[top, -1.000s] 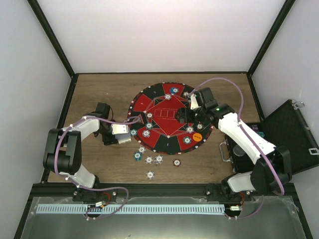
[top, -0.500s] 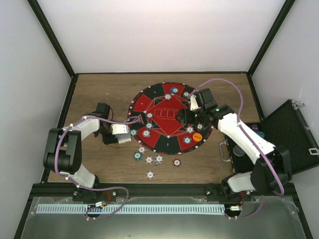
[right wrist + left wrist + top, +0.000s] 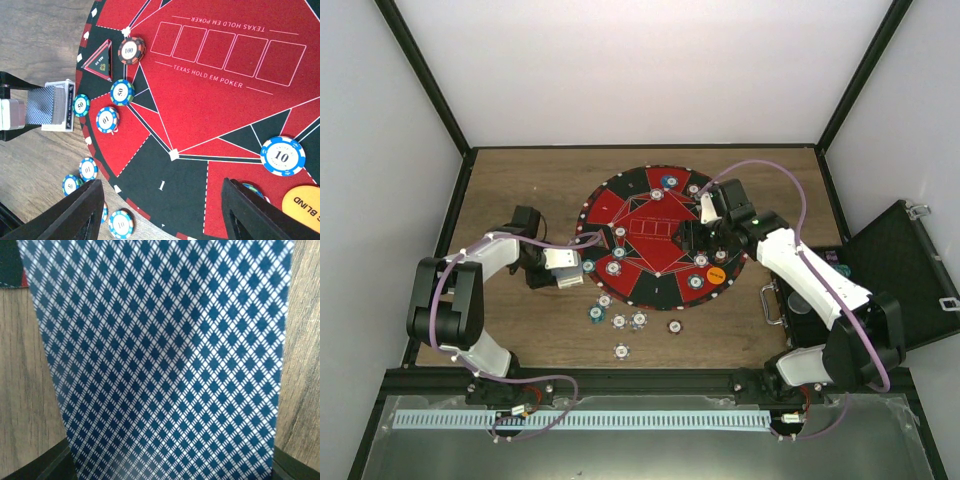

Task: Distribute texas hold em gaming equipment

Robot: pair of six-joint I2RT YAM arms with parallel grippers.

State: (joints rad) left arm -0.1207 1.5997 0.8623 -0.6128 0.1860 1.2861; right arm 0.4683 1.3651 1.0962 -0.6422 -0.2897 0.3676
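My left gripper [image 3: 568,268] is shut on a deck of playing cards [image 3: 160,360] just left of the mat; its blue diamond back fills the left wrist view. The deck [image 3: 54,105] stands on edge between the left fingers in the right wrist view. My right gripper [image 3: 165,215] hovers open over the round red-and-black mat [image 3: 655,215], nothing between its fingers. Striped poker chips lie on the mat: a maroon 100 [image 3: 131,50], a teal 50 [image 3: 122,92], a blue 10 [image 3: 282,156]. An orange button disc [image 3: 715,272] sits at the mat's right edge. Several loose chips [image 3: 618,321] lie on the wood in front.
An open black case [image 3: 895,270] stands at the table's right side, its handle [image 3: 770,300] facing the mat. A black triangular marker [image 3: 100,61] lies near the maroon chip. Black frame posts and white walls surround the wooden table [image 3: 520,190].
The left jaws have narrowed onto the deck. The right jaws have drawn in a little while the arm stayed over the mat. Chips have not moved.
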